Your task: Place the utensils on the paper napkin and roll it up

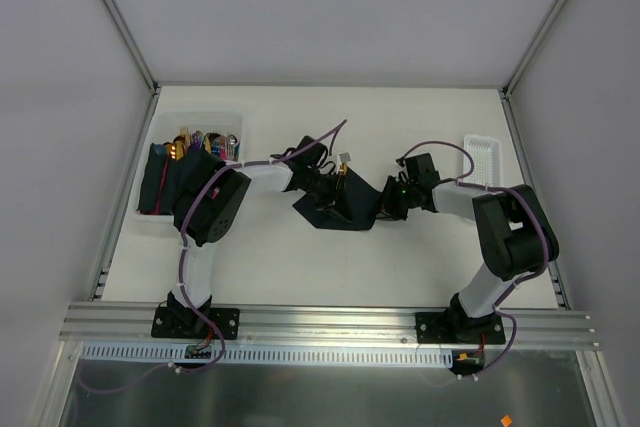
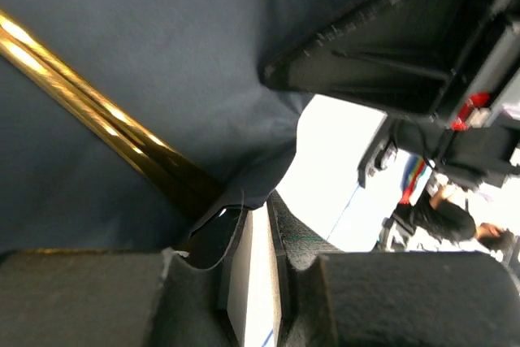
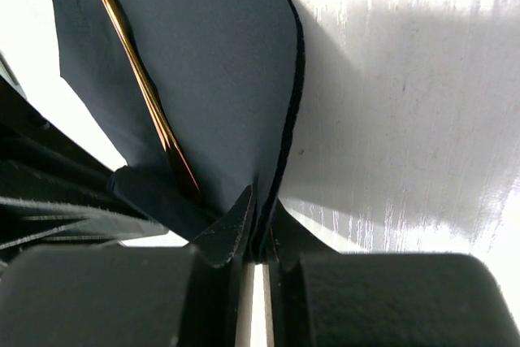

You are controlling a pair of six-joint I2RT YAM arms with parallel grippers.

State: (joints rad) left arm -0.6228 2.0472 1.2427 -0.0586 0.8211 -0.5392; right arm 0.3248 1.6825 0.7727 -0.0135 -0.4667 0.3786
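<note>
The paper napkin (image 1: 345,209) lies crumpled and partly folded at the middle of the table, between my two grippers. A gold utensil (image 1: 342,175) shows at its far edge. In the left wrist view the dark napkin (image 2: 162,54) fills the upper left of the frame, and a gold utensil handle (image 2: 106,111) runs diagonally across it and under a fold. My left gripper (image 2: 256,205) (image 1: 322,187) is shut on a corner of the sheet. My right gripper (image 3: 260,209) (image 1: 388,203) pinches the napkin's (image 3: 219,62) folded edge, lifting it off the table, with a gold utensil (image 3: 138,71) lying inside the fold.
A white bin (image 1: 195,115) at the back left holds more cutlery and a stack of dark napkins. A small white tray (image 1: 482,157) sits at the back right. The right arm's black gripper body (image 2: 390,46) hangs close over the napkin in the left wrist view.
</note>
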